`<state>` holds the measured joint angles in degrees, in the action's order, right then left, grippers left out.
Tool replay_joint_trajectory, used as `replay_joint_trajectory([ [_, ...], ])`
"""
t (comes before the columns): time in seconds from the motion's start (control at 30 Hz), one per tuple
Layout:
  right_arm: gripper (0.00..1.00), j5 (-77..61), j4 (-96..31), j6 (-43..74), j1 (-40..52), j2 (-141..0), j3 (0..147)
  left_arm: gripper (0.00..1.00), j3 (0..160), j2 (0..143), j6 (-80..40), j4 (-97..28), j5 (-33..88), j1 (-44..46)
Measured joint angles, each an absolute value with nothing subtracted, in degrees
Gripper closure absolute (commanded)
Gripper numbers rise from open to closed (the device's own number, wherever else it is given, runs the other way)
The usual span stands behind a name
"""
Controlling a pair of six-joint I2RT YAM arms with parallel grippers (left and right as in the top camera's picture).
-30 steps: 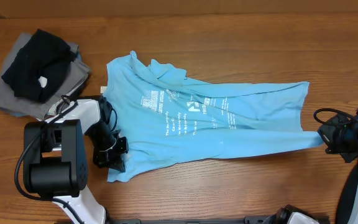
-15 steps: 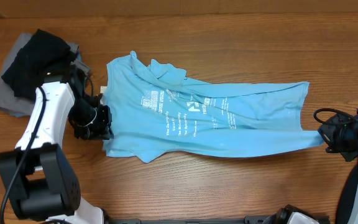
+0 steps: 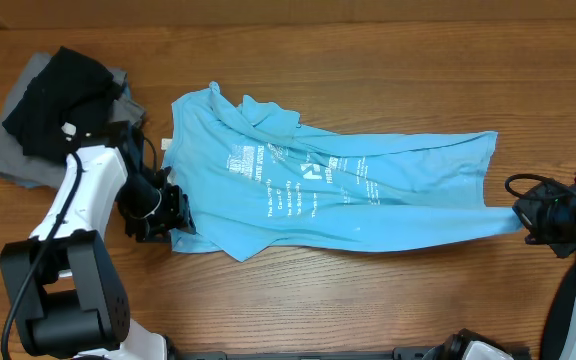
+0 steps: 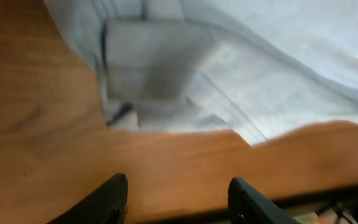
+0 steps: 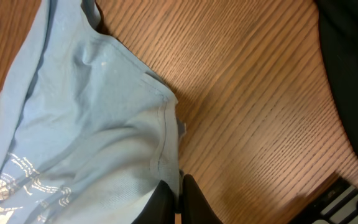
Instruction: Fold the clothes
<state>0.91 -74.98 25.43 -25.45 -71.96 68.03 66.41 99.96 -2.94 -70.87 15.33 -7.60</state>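
The brown wooden table point(image 3: 368, 60) carries everything. A light blue T-shirt point(image 3: 368, 200) with white lettering lies stretched lengthwise across it, between the two claws, and its cloth is creased and rumpled. Behind the left claw point(image 3: 176, 226), toward the table's far corner, a grey garment point(image 3: 13, 155) lies in a heap. A black garment point(image 3: 53, 95) is bunched on top of it, well apart from the right claw point(image 3: 521, 217).

The left claw sits low at the shirt's near corner and is spread. In the wrist view only bare wood shows in its gap point(image 4: 176, 199), and the shirt's folded edge point(image 4: 166, 81) lies just ahead of it, not gripped.

The right claw point(image 5: 176, 202) is pressed together, pinching the hem at the opposite end of the shirt point(image 5: 92, 124).
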Motion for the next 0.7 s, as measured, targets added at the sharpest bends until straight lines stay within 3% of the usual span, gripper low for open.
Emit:
replay_joint_trajectory([
  [0.13, 0.95, 0.93, -74.96, 25.43, -25.47, -71.96, 68.03, 0.59, 64.16, 99.96, -3.27, -62.41, 14.37, -7.60],
  [0.5, 0.95, 0.93, -74.15, 25.41, -25.45, -71.96, 68.03, 0.51, 63.77, 99.96, 0.32, -57.12, 12.73, -7.51],
  [0.7, 0.95, 0.93, -74.13, 25.45, -25.47, -71.96, 68.03, 0.59, 62.52, 99.96, 1.26, -54.06, 12.60, -5.82],
])
